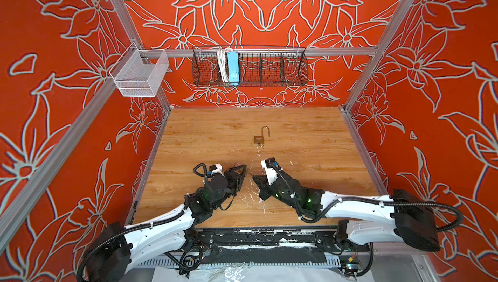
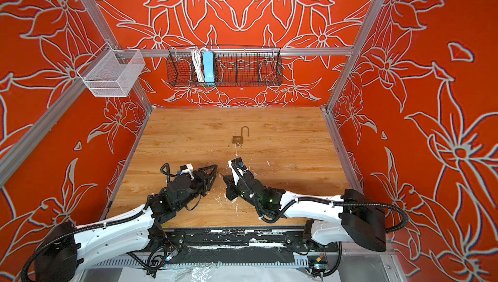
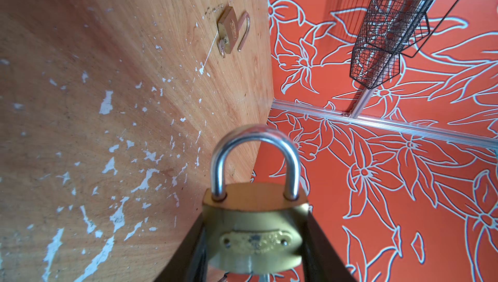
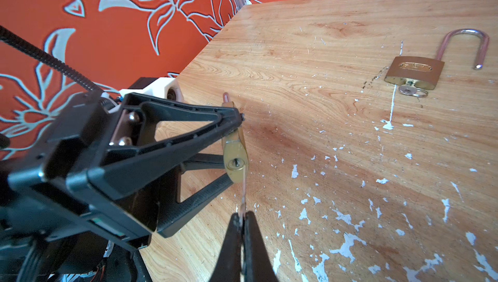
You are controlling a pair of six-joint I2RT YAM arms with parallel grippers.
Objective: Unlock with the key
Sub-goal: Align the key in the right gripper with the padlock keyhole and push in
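The table point(image 1: 215, 132) is pale wood-grain board, scuffed and flecked with white chips that lie thickest across its near middle. Red walls point(image 1: 269, 11) with grey flower outlines close it in on three sides, with aluminium rails point(image 1: 361, 143) along the foot of the side walls. On the back wall hangs a black wire basket point(image 1: 272, 74) holding a blue power strip point(image 1: 233, 66); a white mesh basket point(image 1: 140, 74) hangs from the frame at the left. Bare wood runs from the open padlock point(image 1: 259, 140) point(image 4: 413, 72), lying flat past the table's middle with a second key point(image 4: 408, 89) in its base, out to both side rails and the back wall. Nearer, the two arms meet tip to tip at the centre. The left gripper point(image 1: 242, 169) has its jaws partly apart, clamped on the sides of a brass padlock point(image 3: 256, 226) point(image 4: 235, 156) with its shackle seated, held clear of the table. The right gripper point(image 4: 242, 218) is pinched tight on a thin key point(image 4: 244, 194), whose tip is still short of the lock's keyhole face; the keyhole is empty.
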